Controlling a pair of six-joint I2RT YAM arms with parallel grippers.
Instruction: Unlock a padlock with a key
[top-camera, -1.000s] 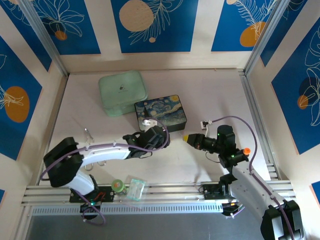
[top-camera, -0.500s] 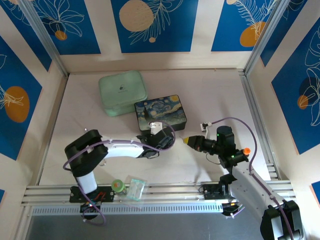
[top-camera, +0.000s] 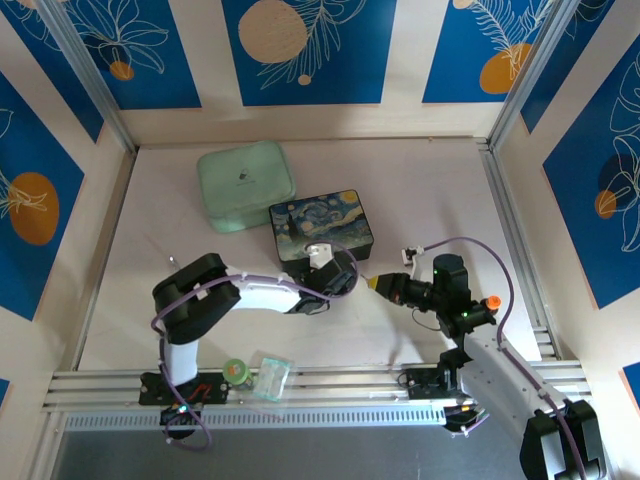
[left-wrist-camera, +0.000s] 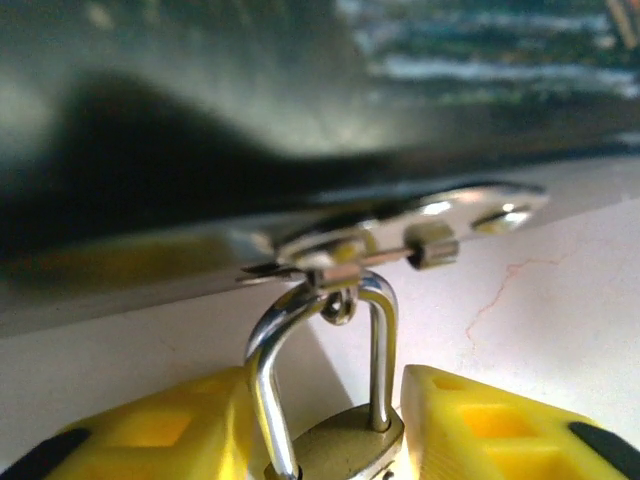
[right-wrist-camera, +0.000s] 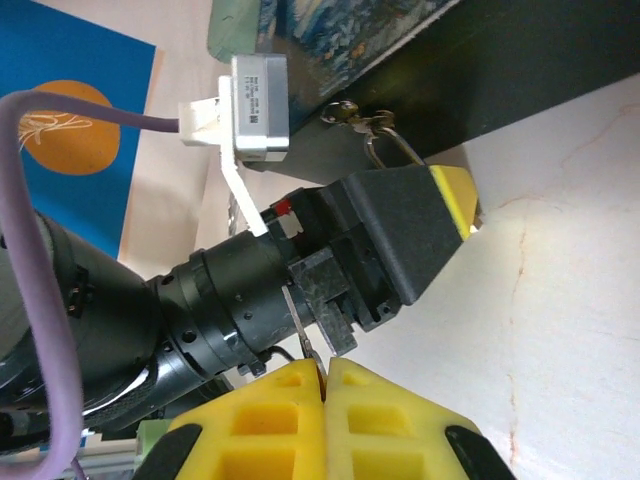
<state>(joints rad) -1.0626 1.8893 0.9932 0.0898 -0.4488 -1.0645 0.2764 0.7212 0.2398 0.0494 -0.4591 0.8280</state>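
The brass padlock (left-wrist-camera: 345, 440) hangs by its silvery shackle (left-wrist-camera: 376, 340) from the latch (left-wrist-camera: 400, 225) on the front of the dark starry-night box (top-camera: 322, 224). My left gripper (left-wrist-camera: 320, 405) is shut on the padlock, a yellow finger on each side of its body. In the top view the left gripper (top-camera: 338, 272) sits at the box's front edge. My right gripper (right-wrist-camera: 325, 372) is shut on the thin silvery key (right-wrist-camera: 301, 318), whose blade sticks out toward the left gripper's black housing (right-wrist-camera: 395, 235). Seen from above, the right gripper (top-camera: 376, 284) is just right of the left one.
A pale green lidded container (top-camera: 245, 186) lies behind and left of the box. A green-capped bottle (top-camera: 235, 370) and a clear packet (top-camera: 270, 378) rest on the near rail. Aluminium frame posts and rails border the table on both sides.
The left arm has swung its elbow in, and its gripper has shifted right along the box's front. The right gripper has stayed still, the gap between them closing.
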